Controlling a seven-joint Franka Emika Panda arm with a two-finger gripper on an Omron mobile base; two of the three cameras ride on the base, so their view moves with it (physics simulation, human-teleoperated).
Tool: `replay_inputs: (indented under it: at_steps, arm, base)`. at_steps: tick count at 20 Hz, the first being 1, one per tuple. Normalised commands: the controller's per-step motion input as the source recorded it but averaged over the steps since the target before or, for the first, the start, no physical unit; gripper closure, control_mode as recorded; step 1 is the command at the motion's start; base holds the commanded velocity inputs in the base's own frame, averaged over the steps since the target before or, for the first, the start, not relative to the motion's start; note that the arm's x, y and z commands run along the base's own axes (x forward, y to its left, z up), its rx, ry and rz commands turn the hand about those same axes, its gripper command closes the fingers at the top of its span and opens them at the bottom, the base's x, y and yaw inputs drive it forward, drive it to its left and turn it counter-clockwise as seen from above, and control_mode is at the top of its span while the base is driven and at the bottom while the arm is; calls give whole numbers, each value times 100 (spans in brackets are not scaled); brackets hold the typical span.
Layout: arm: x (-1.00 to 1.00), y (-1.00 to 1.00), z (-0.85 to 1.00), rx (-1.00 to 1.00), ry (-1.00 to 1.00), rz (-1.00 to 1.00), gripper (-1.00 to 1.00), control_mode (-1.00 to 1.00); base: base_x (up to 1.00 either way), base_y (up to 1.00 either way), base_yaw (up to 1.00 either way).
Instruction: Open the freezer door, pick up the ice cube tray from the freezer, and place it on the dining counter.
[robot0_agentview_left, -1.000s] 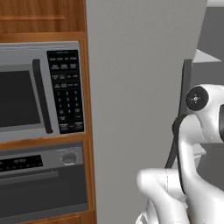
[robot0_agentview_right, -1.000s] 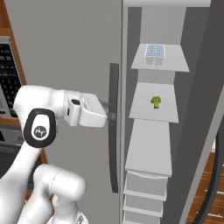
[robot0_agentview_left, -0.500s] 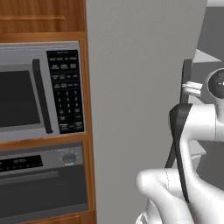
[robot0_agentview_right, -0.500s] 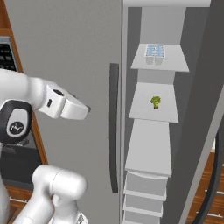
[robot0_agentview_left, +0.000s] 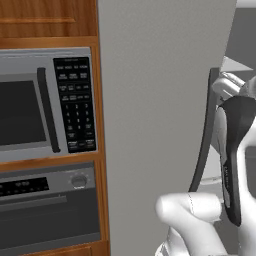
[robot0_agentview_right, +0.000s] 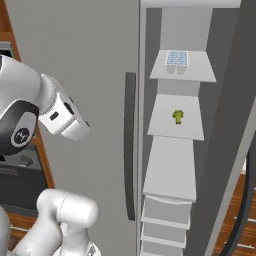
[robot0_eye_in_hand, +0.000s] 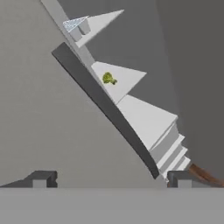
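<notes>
Freezer (robot0_agentview_right: 172, 165) open — white shelves (ice cube tray (robot0_agentview_right: 177, 58) topmost).

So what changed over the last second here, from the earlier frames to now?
The gripper let go of the dark handle it was on a second ago and pulled back towards the robot's left, away from the fridge; its fingers now stand open with nothing between them. The freezer stays open, with the ice cube tray on the top shelf and the broccoli one shelf below, both unmoved.
</notes>
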Motion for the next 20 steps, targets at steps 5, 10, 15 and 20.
replay_inputs:
  at_steps: [5, 10, 15, 20]
  arm:
    - [0, 5, 0, 36, -9, -9, -100, -100]
    - [0, 20, -1, 14, -7, -15, -100, -100]
    - [-5, 14, -16, 9, -6, -17, -100, -100]
    - [0, 11, -2, 2, -1, 0, -100, -100]
  base:
    - [0, 0, 0]
    - [0, 0, 0]
    - [0, 0, 0]
    - [0, 0, 0]
